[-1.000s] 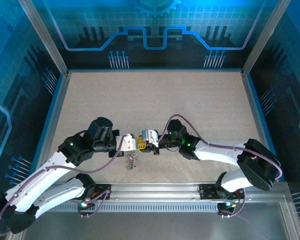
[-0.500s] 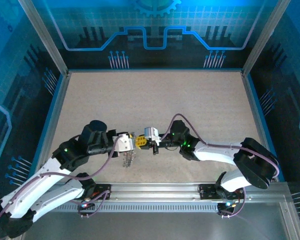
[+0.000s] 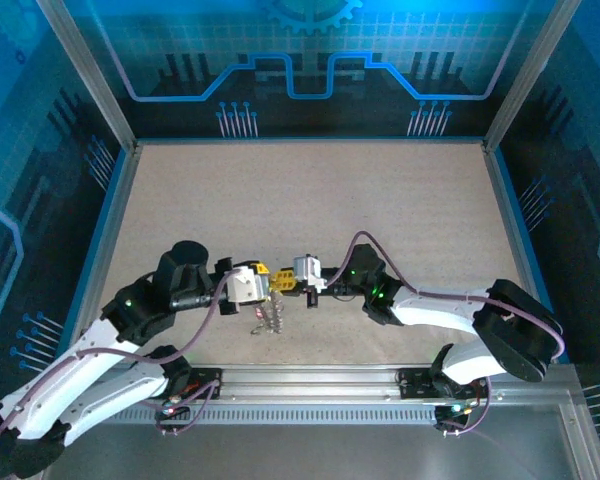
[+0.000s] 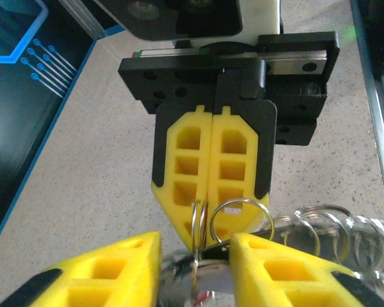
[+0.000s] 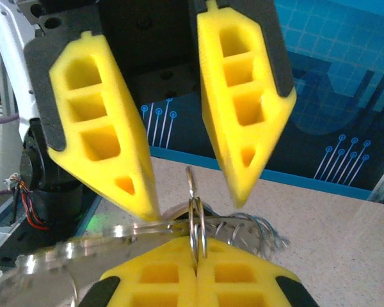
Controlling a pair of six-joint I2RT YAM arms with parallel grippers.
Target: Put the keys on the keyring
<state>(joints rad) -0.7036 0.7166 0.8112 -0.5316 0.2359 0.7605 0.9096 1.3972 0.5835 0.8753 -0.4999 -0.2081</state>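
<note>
The keyring (image 5: 197, 225), a thin double steel ring, stands on edge, and my right gripper (image 5: 198, 251) is shut on its lower part. My left gripper (image 5: 195, 206) faces it, its yellow fingers (image 5: 102, 137) open to either side of the ring. In the left wrist view the right gripper (image 4: 201, 233) pinches the keyring (image 4: 200, 220), and my left gripper (image 4: 195, 268) straddles it, open. The keys (image 3: 270, 318) hang as a grey bunch below the two meeting grippers, left gripper (image 3: 263, 283) and right gripper (image 3: 288, 281). A second loop (image 4: 241, 214) and more rings (image 4: 333, 224) trail beside them.
The grippers meet well above the speckled table (image 3: 310, 200), near its front edge. A metal rail (image 3: 310, 385) runs along that edge in front of the keys. Blue-lit walls (image 3: 310, 70) close the back and the sides.
My left gripper has gone from shut to open. My right gripper has closed on the keyring. Both grippers and the hanging keys have risen slightly.
</note>
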